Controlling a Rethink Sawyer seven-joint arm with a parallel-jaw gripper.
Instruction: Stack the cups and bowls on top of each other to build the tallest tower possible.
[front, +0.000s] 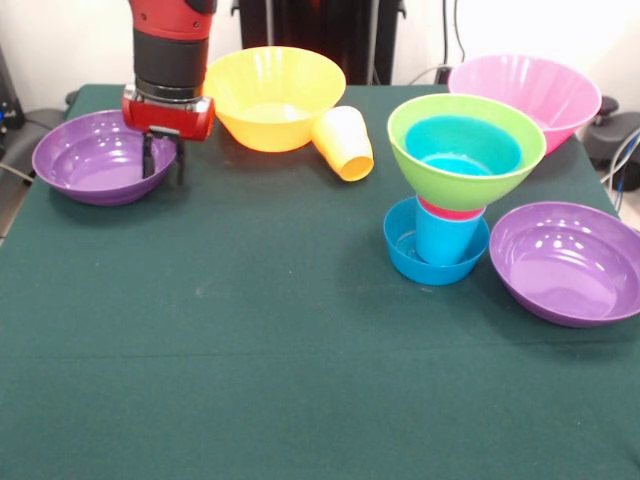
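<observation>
My gripper (164, 160) hangs over the right rim of the left purple bowl (95, 160). Its two dark fingers stand apart, open, one over the bowl's inside and one near the rim's outer edge. The tower (455, 200) stands at the right: a small blue bowl (405, 255) lowest, a blue cup (443, 240) upright in it, a red cup's rim (450, 211) above, then the lime green bowl (500, 170) with a second blue bowl (463, 143) nested in it. The yellow-orange cup (343, 143) lies on its side by the large orange-yellow bowl (273, 97).
The large pink bowl (530, 92) sits tilted at the back right, behind the tower. The second purple bowl (567, 262) rests right of the tower, close to the table's right edge. The table is covered in green cloth (250, 350).
</observation>
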